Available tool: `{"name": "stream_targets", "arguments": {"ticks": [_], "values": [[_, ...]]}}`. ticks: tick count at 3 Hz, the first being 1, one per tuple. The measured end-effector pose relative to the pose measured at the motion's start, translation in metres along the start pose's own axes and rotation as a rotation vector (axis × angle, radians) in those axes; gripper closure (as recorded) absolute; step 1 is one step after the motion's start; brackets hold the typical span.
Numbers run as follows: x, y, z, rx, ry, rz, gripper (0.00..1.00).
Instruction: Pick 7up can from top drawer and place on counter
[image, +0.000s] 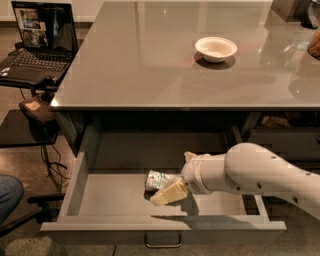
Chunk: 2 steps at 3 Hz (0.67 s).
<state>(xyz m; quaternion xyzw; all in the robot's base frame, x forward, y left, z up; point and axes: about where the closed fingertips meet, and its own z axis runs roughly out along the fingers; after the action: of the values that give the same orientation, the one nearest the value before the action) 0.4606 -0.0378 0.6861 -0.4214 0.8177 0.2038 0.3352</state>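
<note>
We see the can (159, 180) lying on its side mid-floor in the open drawer (100, 200), under the counter (150, 65). The gripper (176, 176) reaches in from 3 o'clock, its fingers (168, 193) spread. One sits at the can's 5 o'clock, the other behind it, seemingly gripping nothing. A bowl (216, 48) stands at 12 o'clock.

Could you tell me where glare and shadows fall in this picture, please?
Camera view: lights glare off the counter at its far half; the bowl casts a soft shadow toward us; the drawer is dark at its back; the gripper, in the drawer at the can, shadows the drawer floor.
</note>
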Motion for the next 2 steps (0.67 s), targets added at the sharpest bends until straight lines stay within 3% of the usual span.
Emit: {"name": "stream_targets", "arguments": {"ticks": [1, 2], "values": [[-0.0110, -0.0176, -0.0010, 0.071, -0.039, -0.003, 0.00], [-0.0110, -0.0176, -0.0009, 0.071, -0.039, -0.003, 0.00]]}}
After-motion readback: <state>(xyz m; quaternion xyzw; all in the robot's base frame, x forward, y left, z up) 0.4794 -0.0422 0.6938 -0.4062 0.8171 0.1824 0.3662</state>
